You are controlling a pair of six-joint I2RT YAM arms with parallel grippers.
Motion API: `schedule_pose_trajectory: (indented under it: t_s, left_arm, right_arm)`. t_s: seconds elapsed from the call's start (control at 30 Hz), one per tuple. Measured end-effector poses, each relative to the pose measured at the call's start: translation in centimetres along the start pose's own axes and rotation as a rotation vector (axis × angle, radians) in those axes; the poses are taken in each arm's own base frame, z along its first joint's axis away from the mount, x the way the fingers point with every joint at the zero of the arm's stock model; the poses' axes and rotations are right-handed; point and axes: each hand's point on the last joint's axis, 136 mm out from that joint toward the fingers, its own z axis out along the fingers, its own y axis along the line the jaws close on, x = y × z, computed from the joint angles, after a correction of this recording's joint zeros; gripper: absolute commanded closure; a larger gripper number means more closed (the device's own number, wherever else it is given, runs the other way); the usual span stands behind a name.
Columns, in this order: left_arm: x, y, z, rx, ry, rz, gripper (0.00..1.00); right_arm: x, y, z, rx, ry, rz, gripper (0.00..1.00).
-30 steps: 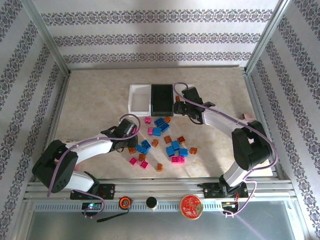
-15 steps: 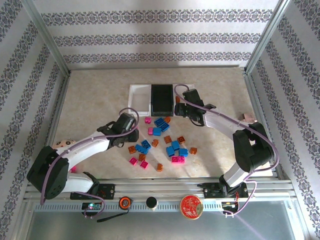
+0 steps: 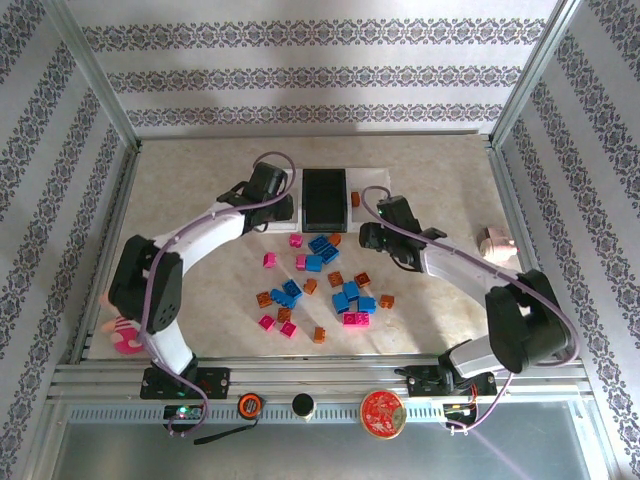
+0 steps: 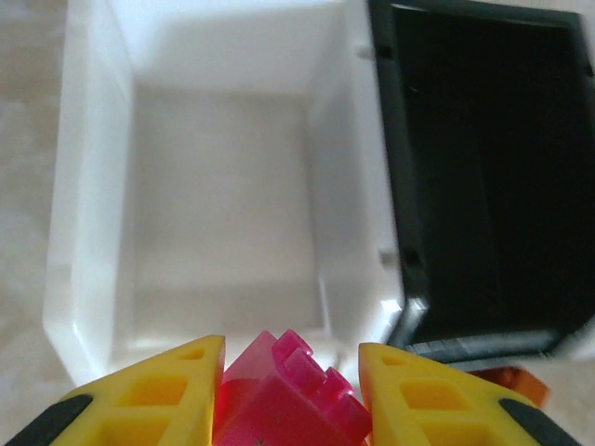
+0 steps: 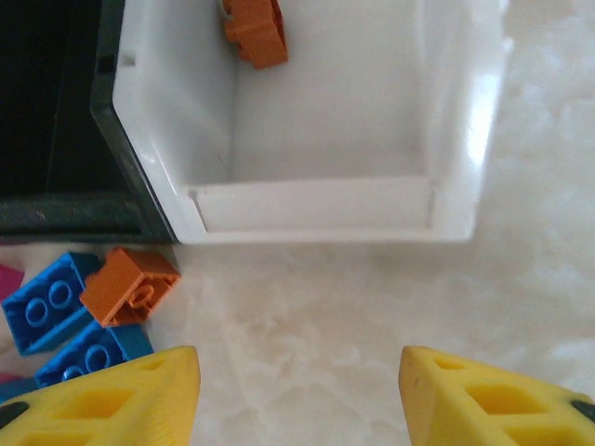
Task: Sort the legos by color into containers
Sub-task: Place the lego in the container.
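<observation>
My left gripper (image 3: 276,208) is shut on a magenta lego (image 4: 288,390), held between the yellow fingers (image 4: 149,395) at the near edge of the left white container (image 4: 88,214), whose inside is bare. Beside it stands the black container (image 3: 324,197), then the right white container (image 5: 456,121) with one orange lego (image 5: 253,30) in it. Just near of that tray my right gripper (image 3: 368,237) hangs open over bare table, nothing between its fingers (image 5: 502,400). Several pink, blue and orange legos (image 3: 320,275) lie scattered mid-table.
An orange brick (image 5: 127,283) and blue bricks (image 5: 46,302) lie left of my right gripper. A pale pink lump (image 3: 495,238) sits at the right edge and a striped doll (image 3: 120,335) at the near left. Metal frame rails bound the table.
My left arm swung from the pile up to the left white tray with the magenta brick. My right gripper drew back from the right tray, where an orange brick now lies.
</observation>
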Motion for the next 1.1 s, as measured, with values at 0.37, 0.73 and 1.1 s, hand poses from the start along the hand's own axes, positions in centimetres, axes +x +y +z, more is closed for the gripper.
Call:
schedule_pose_trajectory:
  t_s: [0.37, 0.73, 1.1]
  left_arm:
    - [-3.7, 2.3, 4.1, -0.045, -0.006, -0.05, 0.42]
    - [-2.7, 0.7, -0.2, 0.075, -0.02, -0.076, 0.21]
    - [5.6, 0.2, -8.5, 0.282, -0.078, -0.134, 0.0]
  right_arm:
    - [2.7, -1.1, -3.7, -0.044, -0.047, 0.004, 0.36]
    - [5.7, -1.1, -4.5, -0.06, 0.025, -0.012, 0.38]
    - [11.6, -3.8, -5.2, 0.014, 0.166, 0.039, 0.38]
